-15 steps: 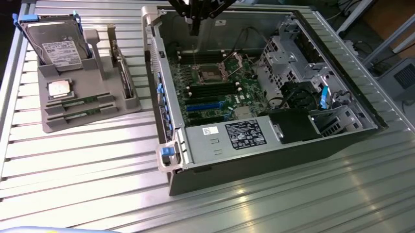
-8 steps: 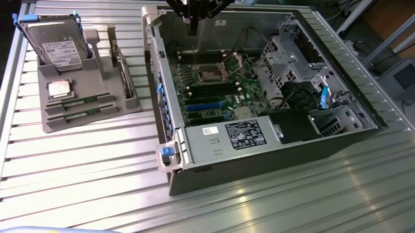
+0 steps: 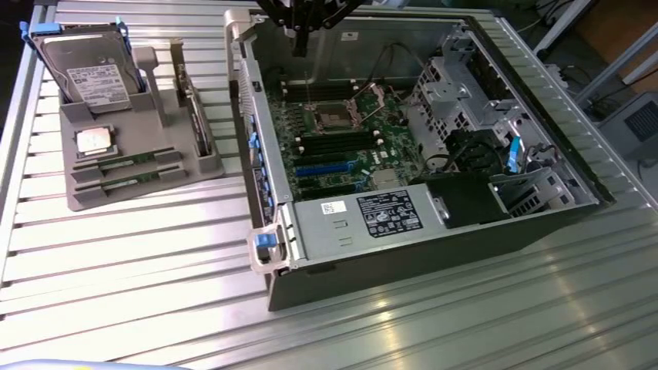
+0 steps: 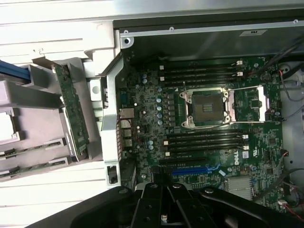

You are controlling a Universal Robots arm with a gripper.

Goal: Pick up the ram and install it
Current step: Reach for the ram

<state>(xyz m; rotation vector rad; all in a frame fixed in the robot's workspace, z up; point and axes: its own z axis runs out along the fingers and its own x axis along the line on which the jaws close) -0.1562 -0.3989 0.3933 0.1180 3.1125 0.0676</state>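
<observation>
Ram lies slotted in gray holder, closed fingers well apart.

I read my feed as a lab or workshop bench: ribbed metal table, opened computer case lying on it, grey parts holder alongside, hard drive standing in it.
</observation>
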